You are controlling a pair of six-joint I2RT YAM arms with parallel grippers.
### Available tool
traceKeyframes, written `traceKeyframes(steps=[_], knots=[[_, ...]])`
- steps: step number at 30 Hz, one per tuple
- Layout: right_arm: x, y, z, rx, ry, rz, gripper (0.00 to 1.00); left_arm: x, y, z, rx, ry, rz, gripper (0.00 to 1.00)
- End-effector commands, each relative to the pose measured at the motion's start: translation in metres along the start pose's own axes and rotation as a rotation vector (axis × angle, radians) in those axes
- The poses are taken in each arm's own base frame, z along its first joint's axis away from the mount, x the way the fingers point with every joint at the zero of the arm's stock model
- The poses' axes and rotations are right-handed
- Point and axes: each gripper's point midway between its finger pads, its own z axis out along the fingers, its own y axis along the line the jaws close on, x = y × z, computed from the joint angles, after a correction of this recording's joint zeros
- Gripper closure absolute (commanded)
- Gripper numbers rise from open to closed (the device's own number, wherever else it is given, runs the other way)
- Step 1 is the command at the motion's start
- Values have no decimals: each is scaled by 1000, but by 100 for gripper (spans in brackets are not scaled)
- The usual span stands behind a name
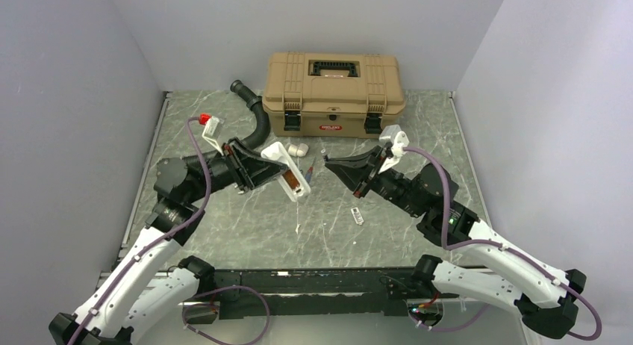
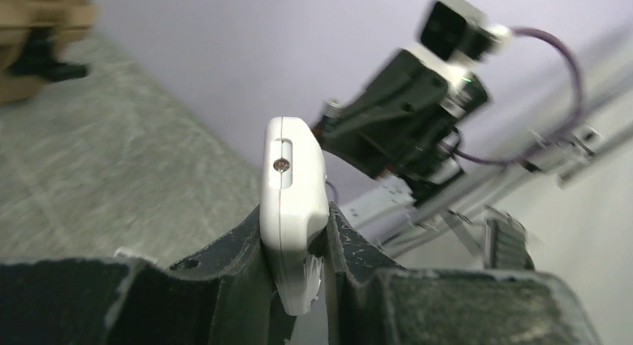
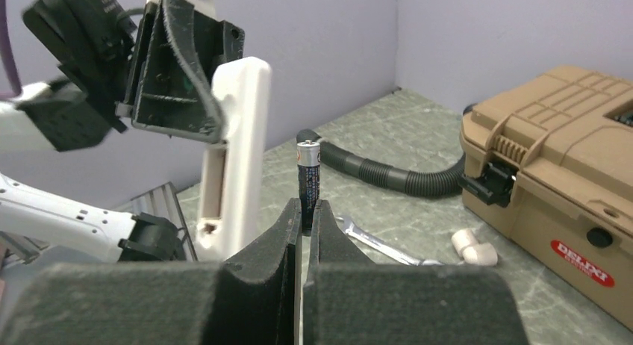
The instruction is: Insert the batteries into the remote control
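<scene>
Hiding battery (image 3: 308,169) base — right tool (image 3: 304,212)

White remote control (image 3: 237,136) aloft, bay open; dark battery (image 3: 307,182) upright beside it.

Read "DELIXI" in white on a red badge (image 3: 583,263) on the tan toolbox (image 3: 552,136), behind the right gripper (image 3: 302,210). Found print on the held battery (image 3: 307,177) too blurred.

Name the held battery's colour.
The battery is dark navy, silver-topped; clearest in right wrist view.
</scene>
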Motion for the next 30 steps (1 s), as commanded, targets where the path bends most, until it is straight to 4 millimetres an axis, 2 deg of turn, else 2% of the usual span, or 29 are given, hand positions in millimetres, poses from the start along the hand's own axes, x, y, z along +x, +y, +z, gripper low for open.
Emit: traceKeyframes(steps=[1,4,6,9,14,30], knots=[[12,-13,9,74,77,10,100,12,78,-10,-399,-2,-123,100],[35,-15,19,90,208,37,100,16,98,-10,-461,-37,-213,100],[41,-8,24,41,242,30,100,19,111,-12,-514,-49,-261,100],[39,-2,27,12,202,49,100,21,119,-13,-550,-61,-297,100],[38,0,29,3,130,86,100,21,119,-13,-549,-74,-327,100],[77,-3,59,30,234,195,100,19,110,-12,-476,-123,-359,100]])
